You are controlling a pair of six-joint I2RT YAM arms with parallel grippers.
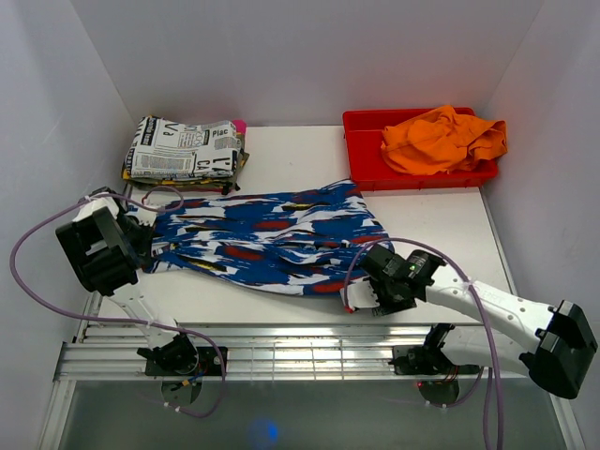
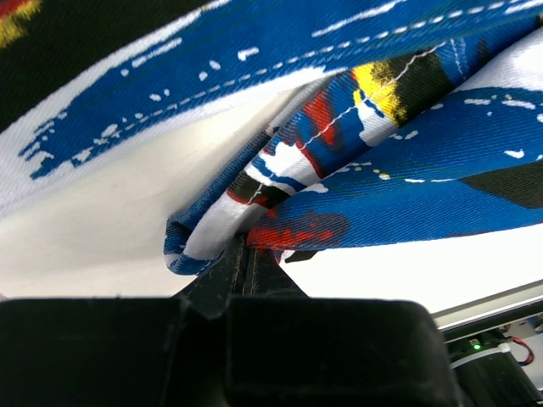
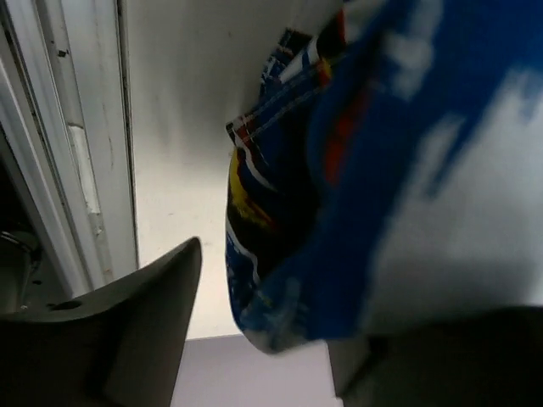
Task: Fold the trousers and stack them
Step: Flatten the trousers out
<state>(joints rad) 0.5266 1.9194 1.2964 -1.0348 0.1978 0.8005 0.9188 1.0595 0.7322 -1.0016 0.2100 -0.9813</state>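
The trousers [image 1: 272,239], royal blue with white streaks and red, black and yellow patches, lie spread across the middle of the white table. At their left end my left gripper [image 1: 150,242] is shut on a bunched fold of the trousers [image 2: 280,182], which the left gripper [image 2: 246,254] pinches right at its tips. At the lower right end, my right gripper [image 1: 366,295] stands open. In the right wrist view the trousers' hem [image 3: 280,254] hangs against the right-hand finger, and a gap separates it from the left finger [image 3: 161,305] of the right gripper [image 3: 271,314].
A folded stack topped by black-and-white newspaper-print cloth [image 1: 183,150] sits at the back left. A red bin [image 1: 361,141] at the back right holds an orange cloth [image 1: 441,136]. A metal rail [image 1: 281,352] runs along the near edge. White walls stand close on both sides.
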